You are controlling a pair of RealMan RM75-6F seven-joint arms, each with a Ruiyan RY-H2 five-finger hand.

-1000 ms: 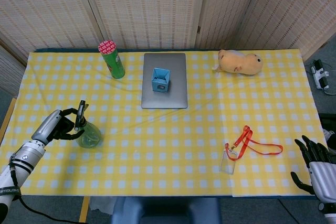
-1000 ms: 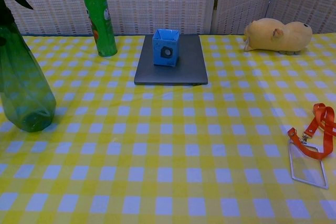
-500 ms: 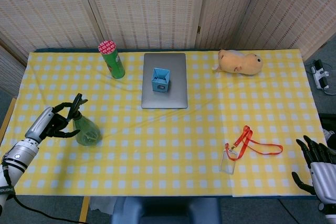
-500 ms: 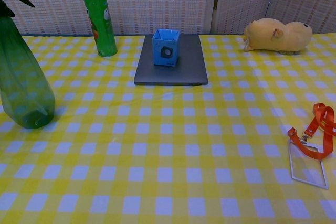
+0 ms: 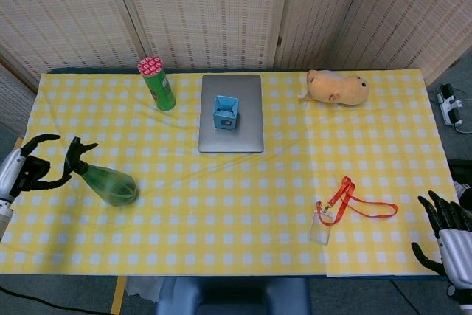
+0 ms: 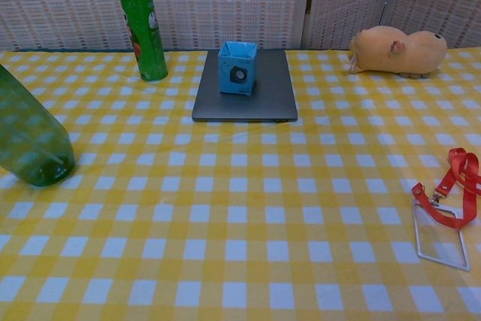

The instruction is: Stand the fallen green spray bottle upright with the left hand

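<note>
One green spray bottle [image 5: 109, 184] leans leftward at the near left of the desk [image 5: 258, 212]. Your left hand [image 5: 29, 167], fingers spread wide, holds nothing beside its nozzle. Expect a light, smooth, tippy body; grip below the trigger. One right hand [image 5: 446, 230] is open too.

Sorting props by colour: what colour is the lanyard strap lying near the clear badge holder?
Orange-red; the lanyard strap shows best in the chest view.
</note>
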